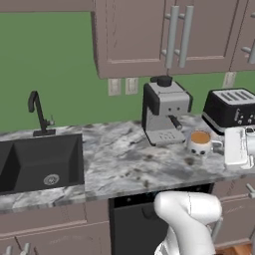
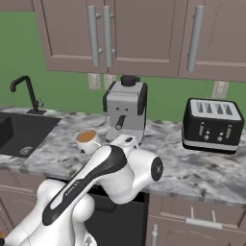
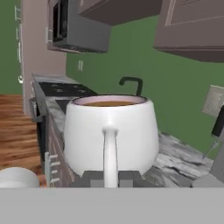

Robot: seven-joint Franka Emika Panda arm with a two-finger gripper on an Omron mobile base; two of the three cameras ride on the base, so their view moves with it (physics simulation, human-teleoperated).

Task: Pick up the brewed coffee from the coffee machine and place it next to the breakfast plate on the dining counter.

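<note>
The tool [image 3: 110, 177] pinches the thin handle of the round, glossy white mug [image 3: 110, 135], beside the boxy silver coffee machine [image 1: 164, 112] on the marbled table [image 1: 124, 162].

mug [image 2: 88, 139]: brown liquid, left of coffee machine [image 2: 126, 110]
toaster [image 2: 212, 124]: right, apart from machine
sink [image 2: 21, 132]: far left
arm [image 2: 103, 180]: foreground

coffee machine [image 1: 166, 110] close behind mug [image 1: 200, 143], toaster [image 1: 230, 109] beside, open counter [image 1: 124, 162] left
</note>
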